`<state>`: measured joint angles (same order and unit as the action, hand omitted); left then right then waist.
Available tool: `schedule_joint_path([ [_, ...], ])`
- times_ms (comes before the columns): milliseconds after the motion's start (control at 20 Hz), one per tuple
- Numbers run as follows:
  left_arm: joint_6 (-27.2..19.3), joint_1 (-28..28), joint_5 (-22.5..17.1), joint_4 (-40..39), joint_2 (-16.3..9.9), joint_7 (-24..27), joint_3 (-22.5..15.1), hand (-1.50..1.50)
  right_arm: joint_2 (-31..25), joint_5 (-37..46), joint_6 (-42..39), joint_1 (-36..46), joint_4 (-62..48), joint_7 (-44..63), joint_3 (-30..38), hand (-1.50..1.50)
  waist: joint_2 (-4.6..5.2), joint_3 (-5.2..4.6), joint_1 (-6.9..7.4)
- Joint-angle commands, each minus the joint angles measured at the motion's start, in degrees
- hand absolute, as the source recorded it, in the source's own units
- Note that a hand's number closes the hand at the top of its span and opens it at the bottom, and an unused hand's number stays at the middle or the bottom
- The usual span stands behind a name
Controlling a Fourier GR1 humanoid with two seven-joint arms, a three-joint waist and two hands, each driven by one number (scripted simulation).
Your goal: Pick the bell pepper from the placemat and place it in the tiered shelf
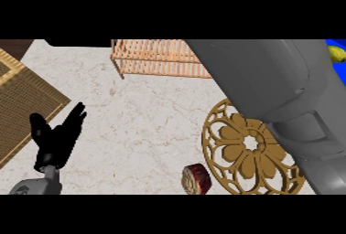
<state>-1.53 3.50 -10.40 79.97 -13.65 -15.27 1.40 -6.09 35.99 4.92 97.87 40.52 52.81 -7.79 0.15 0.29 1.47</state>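
My right forearm (283,100) crosses the gold flower-patterned placemat (233,137) toward the wooden tiered shelf (159,57); its hand and the bell pepper are hidden. My left hand (57,135) rests open, farther off.

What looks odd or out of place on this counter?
A dark red round object lies tipped on its side, just beside the golden placemat's edge. The big grey forearm hides much of the scene; no bell pepper shows.
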Motion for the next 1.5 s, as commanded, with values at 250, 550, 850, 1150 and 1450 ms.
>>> schedule_joint_path([
  [250, 1.5, 1.1, -0.6, -2.0, -0.6, -2.1, 0.6, 0.00, -3.1, 2.0, 3.5, 0.4, -13.2, -11.4, 2.8, 1.50, 0.87, -0.43, 0.99],
  [550, -1.3, 2.5, 1.6, -2.3, 2.9, -2.4, -1.4, 0.00, -0.9, 3.5, 6.6, 2.9, -18.8, -13.0, 3.4, 1.50, 0.88, -0.44, 1.12],
  [850, 0.4, 1.2, 0.4, -2.1, 2.6, -2.7, -0.9, 0.00, 0.6, 3.1, 9.0, 1.6, -19.3, -18.5, 4.7, 1.50, 0.60, -0.39, 0.76],
  [1150, 0.4, -0.8, 1.8, -1.8, 2.1, -1.3, -0.7, 0.00, -1.1, 3.1, 9.6, 1.1, -22.6, -22.4, 6.3, 1.50, 0.65, -0.39, 0.94],
  [1450, 0.6, 0.2, 2.2, -3.7, 2.5, -0.5, -0.6, 0.00, -1.2, 1.7, 15.2, 3.2, -23.1, -17.2, 9.6, 1.50, 0.75, -0.41, 0.93],
])
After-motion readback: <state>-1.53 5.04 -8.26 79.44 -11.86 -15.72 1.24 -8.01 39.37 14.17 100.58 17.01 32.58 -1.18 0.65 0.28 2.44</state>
